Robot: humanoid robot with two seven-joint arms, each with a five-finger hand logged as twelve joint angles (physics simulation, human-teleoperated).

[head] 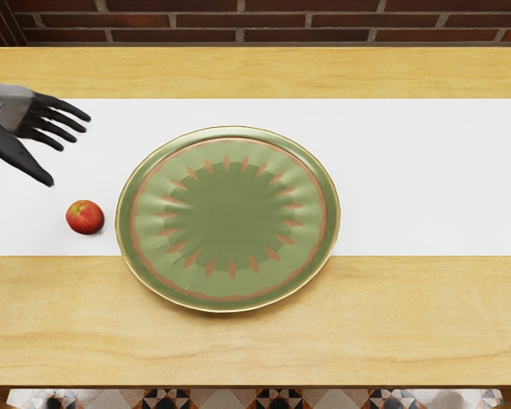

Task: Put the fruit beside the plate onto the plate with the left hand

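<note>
Only the left robot hand (34, 126) is shown, entering from the left edge, above and to the left of the plate (324, 183); the right arm is not seen. Its dark fingers are spread and relaxed, the thumb angled downward, and nothing is held. This pose is best read as readiness: the fingers are kept wide so that a small round thing can be enclosed from above, and the hand is kept clear of the plate so that the rim is not knocked. No grasp has yet been made.

The fruit, an apple (84, 216), is found just left of the plate, close beside its rim but not touching it, with a clear gap between it and the thumb tip above. It is set on the white runner (426, 170) laid across the wooden surface (255, 332), where the plate is also set. Being placed on the plate's left side, the apple can probably be reached without the plate being crossed.

The apple is seen as small, round and glossy, mostly red with a yellowish-orange blush, and a soft shadow is cast beneath it. No stem can be made out. Nothing is carried on the green, gold-edged plate.
</note>
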